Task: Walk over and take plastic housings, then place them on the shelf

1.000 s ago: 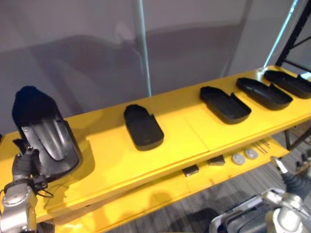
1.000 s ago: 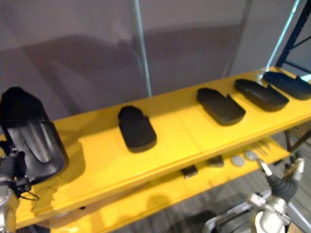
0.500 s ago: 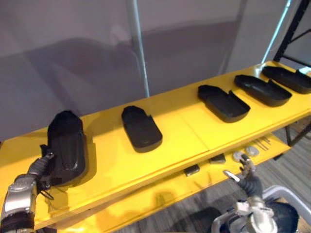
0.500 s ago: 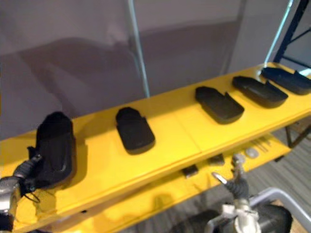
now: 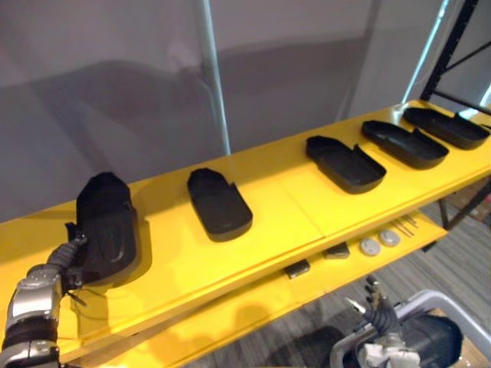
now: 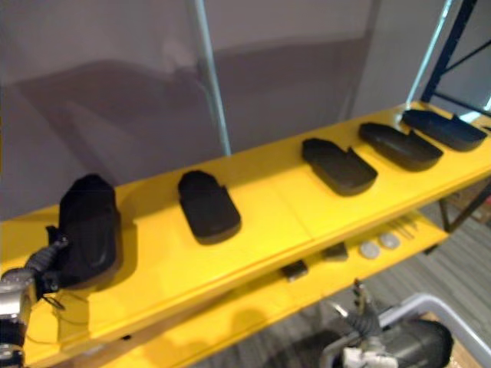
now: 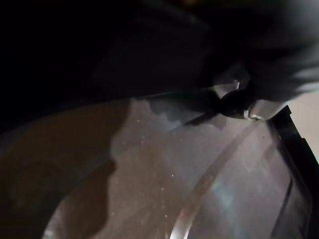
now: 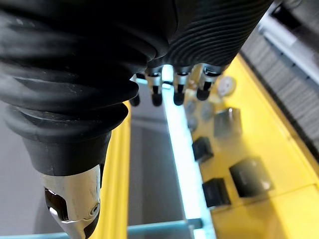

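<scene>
Plastic housings come first: I count five, all black, in a row along the yellow top shelf (image 5: 285,205). From the robot's left they are the leftmost housing (image 5: 109,222), the second housing (image 5: 219,204), the third housing (image 5: 346,163), the fourth housing (image 5: 405,143) and the fifth housing (image 5: 446,127). The first three are well apart from one another. The fourth and fifth lie near each other at the shelf's right end. One grey post (image 5: 210,77) stands upright behind the shelf, in line with the second housing.

On the lower shelf (image 5: 253,313), from the head views, I count two round silver discs (image 5: 370,246) side by side and two small dark blocks (image 5: 297,268) to their left.

My left robot hand (image 5: 66,255) sits at the near end of the leftmost housing, its dark cover touching the housing's edge. Its fingers are hard to make out against the black plastic, but they hold the housing. The housing itself is held up, tilted off the top shelf.

My right robot hand (image 5: 374,300) hangs low in front of the lower shelf, well clear of every housing. In its own wrist view the fingers (image 8: 178,90) run out in a straight, even row and the thumb (image 8: 75,201) stands apart from them, with nothing between them.
</scene>
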You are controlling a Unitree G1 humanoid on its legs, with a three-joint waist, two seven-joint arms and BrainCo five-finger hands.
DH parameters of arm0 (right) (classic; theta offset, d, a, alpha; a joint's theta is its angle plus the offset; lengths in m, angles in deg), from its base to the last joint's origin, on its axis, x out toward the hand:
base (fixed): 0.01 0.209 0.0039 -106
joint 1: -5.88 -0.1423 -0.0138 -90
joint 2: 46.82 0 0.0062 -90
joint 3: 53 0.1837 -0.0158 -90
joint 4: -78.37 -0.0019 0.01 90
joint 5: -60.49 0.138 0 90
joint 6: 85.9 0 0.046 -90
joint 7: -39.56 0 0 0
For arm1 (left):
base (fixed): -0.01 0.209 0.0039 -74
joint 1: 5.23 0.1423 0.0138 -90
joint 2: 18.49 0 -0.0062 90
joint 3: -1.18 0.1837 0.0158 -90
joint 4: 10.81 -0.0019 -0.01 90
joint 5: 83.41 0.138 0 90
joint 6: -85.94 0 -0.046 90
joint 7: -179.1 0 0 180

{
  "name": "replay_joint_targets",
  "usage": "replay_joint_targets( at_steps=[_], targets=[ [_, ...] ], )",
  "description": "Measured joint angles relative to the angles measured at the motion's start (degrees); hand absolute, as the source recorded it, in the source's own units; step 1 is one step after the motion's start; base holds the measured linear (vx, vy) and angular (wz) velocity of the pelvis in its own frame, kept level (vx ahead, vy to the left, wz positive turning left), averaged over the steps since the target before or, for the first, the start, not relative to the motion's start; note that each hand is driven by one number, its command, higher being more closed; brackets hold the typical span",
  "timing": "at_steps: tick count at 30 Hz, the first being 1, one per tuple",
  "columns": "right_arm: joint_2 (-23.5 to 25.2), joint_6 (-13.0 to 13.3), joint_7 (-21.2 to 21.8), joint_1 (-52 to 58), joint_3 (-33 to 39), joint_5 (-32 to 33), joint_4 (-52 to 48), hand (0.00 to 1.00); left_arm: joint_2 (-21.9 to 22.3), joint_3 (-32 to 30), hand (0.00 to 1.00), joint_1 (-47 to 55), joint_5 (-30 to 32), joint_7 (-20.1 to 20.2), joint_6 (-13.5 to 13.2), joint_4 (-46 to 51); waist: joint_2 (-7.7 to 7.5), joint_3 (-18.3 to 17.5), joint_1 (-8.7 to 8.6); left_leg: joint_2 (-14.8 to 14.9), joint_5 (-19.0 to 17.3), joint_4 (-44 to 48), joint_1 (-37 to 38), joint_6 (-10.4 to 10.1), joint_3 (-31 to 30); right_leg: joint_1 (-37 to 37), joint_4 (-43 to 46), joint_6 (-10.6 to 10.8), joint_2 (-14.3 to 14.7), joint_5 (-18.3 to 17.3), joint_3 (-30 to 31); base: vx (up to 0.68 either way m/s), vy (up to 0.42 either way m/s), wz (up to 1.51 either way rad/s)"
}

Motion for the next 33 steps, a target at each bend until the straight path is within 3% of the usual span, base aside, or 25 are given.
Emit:
replay_joint_targets(
  at_steps=[5, 15, 23, 33],
  targets=[
    [0.53, 0.12, -0.13, 1.0, -0.18, -0.05, 0.7, 0.0, 0.0, 0.0, 1.0, -1.5, 0.12, -0.37, 0.72, -2.66, -0.6, 0.58, -0.34, -0.08, 0.01, -0.04, -0.24, 0.0, 0.45, -0.36, -0.21, 0.11, -0.04, 0.07, 0.2, 0.01, -0.003, -0.02],
    [0.51, 0.46, -0.15, 0.28, -0.33, -0.07, 2.22, 0.0, 0.08, -0.01, 1.0, -3.29, 0.99, -2.26, 0.9, -7.19, 0.21, 2.76, -1.37, 0.06, 0.22, 0.28, 0.03, 0.24, 1.61, -0.79, -0.39, 0.21, 0.2, 0.21, 1.14, 0.04, -0.006, -0.04],
    [-0.54, 0.47, 0.31, -0.07, -1.7, -0.02, 2.79, 0.0, 0.6, 0.38, 1.0, -4.52, 3.69, -3.43, -0.35, -7.19, -0.89, 3.65, -1.65, 0.01, 0.16, 1.11, -0.05, 0.24, 1.76, -1.16, 0.68, 0.2, -0.07, 0.2, 1.21, -0.03, -0.001, 0.0],
    [-1.33, 0.49, 0.35, -0.38, -1.62, -0.01, 2.79, 0.0, 0.7, 1.89, 1.0, -4.51, 5.22, -1.89, -0.24, -7.6, 0.62, 5.12, -2.41, -0.22, 0.43, 0.52, -0.16, 0.49, 2.09, -1.81, 0.95, 0.39, -0.19, 0.29, 1.36, -0.02, -0.004, -0.01]
  ],
)
